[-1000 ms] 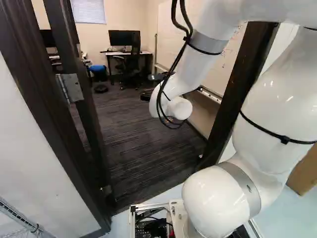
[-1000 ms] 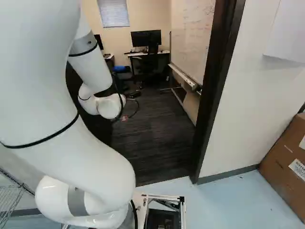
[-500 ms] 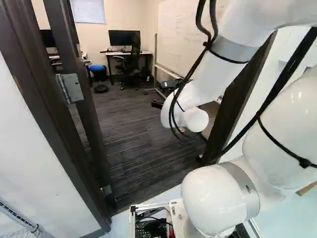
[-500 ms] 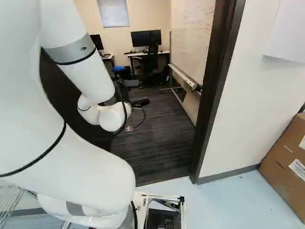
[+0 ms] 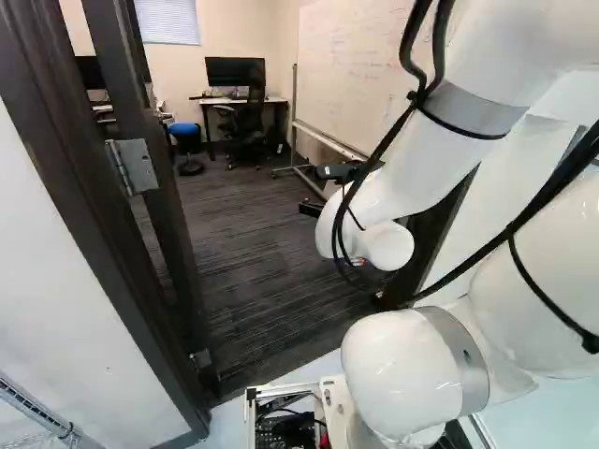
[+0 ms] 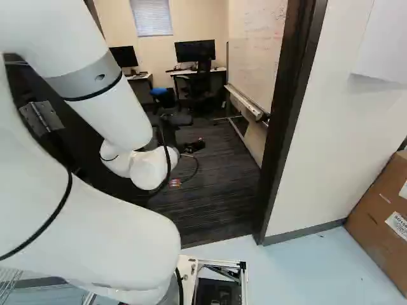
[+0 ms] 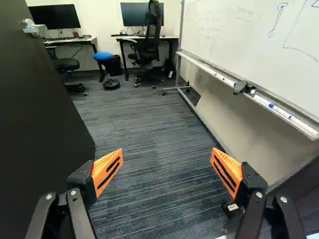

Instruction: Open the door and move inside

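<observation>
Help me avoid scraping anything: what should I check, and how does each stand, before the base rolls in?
1. Door swung open: ok, the room shows past it.
2. Gripper empty: ok, fingers wide apart with nothing between them.
3. Visible carpet just ahead of the gripper free of obstacles: ok.
4. Office chair away from the doorway: ok, it stands by the far desk.
5. Arm clear of the right door frame: ok, the right base view shows a gap between them.
6. Base inside the room: not ok, it sits short of the carpet.
</observation>
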Tool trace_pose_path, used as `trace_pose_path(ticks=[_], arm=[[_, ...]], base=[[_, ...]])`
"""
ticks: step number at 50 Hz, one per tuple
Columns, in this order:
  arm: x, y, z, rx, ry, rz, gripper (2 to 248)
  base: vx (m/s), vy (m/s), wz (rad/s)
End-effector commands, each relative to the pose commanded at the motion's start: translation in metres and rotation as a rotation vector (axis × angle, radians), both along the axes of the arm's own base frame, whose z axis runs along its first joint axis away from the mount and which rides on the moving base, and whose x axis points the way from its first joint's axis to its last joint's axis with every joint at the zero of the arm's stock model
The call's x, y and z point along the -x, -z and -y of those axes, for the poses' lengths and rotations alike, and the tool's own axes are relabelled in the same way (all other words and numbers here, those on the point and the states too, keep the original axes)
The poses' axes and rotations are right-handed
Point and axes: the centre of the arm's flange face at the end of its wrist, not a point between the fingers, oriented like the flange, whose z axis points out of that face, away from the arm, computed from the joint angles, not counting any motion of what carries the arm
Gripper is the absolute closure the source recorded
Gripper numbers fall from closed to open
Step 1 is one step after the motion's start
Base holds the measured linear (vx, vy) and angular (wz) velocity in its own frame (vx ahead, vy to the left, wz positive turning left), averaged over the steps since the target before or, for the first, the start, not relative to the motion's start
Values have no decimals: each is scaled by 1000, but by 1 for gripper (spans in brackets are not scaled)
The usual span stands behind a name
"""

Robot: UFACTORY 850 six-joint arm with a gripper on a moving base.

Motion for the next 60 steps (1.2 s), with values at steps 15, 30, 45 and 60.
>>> trace_pose_path(ticks=[15,30,45,60], arm=[[9,3,4,0,14,-5,3],[10,4,5,0,16,-6,3],[10,4,5,0,16,-6,3],[10,4,5,0,16,-6,3]], base=[[0,0,0],[0,0,0],[0,0,0],[-2,-6,-22]])
